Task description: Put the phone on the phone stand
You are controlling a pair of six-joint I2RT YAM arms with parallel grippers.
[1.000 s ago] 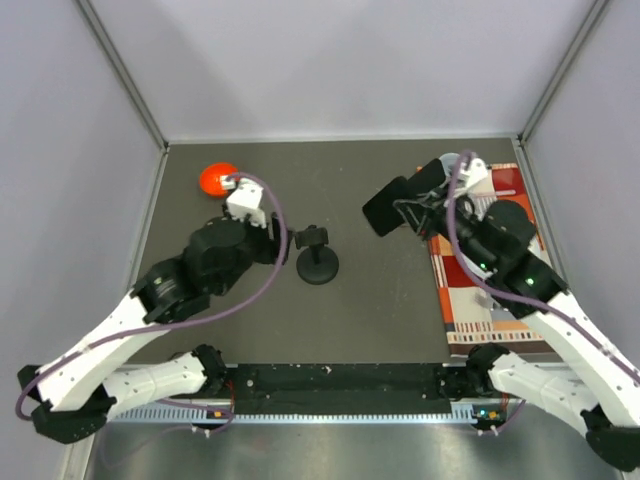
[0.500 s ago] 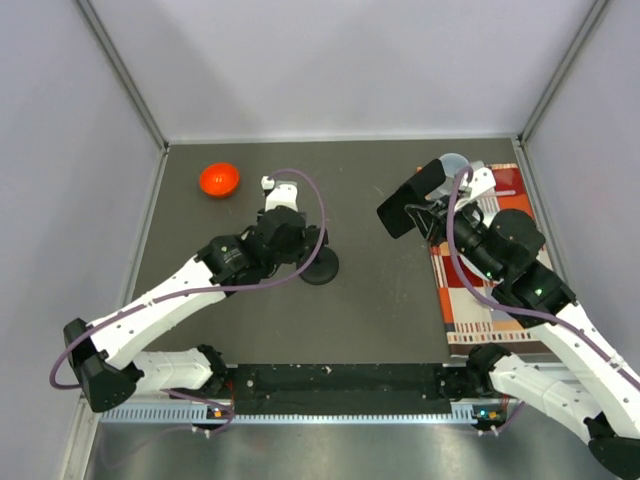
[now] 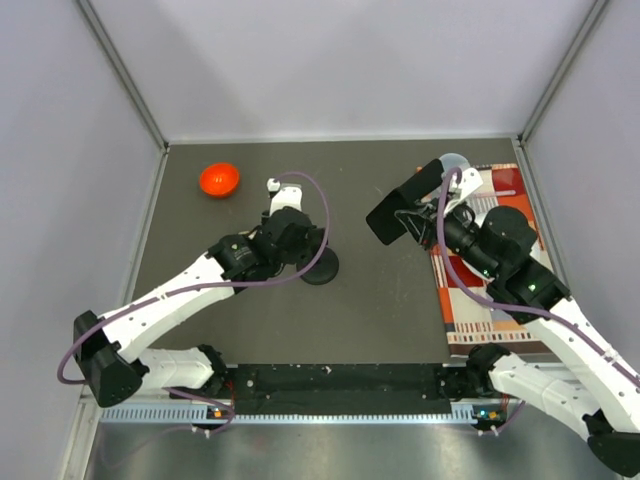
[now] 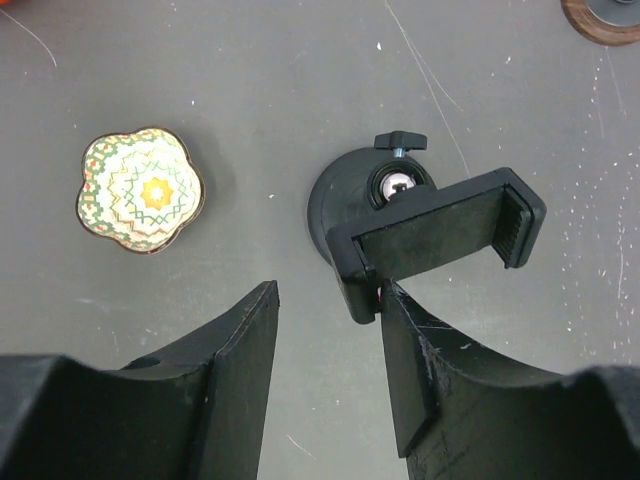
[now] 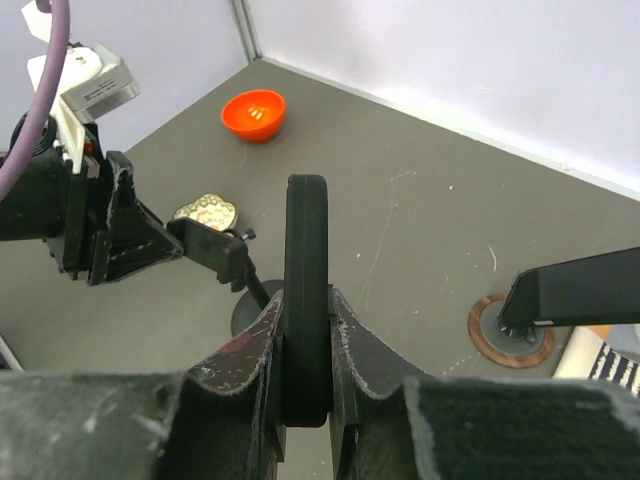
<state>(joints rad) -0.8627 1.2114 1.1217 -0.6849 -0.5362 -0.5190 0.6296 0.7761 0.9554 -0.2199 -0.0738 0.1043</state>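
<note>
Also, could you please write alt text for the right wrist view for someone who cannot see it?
The right gripper clamps the black phone edge-on and upright above the grey table. Past it on the left, the left gripper is at the head of the black phone stand, near a patterned dish and an orange bowl; a brown-based stand is on the right.

The phone stand (image 3: 320,266) stood near the centre of the table (image 3: 380,310). The left gripper (image 4: 325,315) was positioned over it, jaws apart. In the left wrist view, one end of the stand's head showed between the fingers. A small dish (image 4: 140,203) lay near the stand's base, on the side toward the bowl (image 3: 218,179) at the far left. The phone (image 3: 398,206) was held on edge, off the table, in the right gripper (image 5: 305,298), right of the phone stand. A mat (image 3: 480,300) lay along the table's right edge. A second stand (image 5: 515,325) stood beside the mat.
</note>
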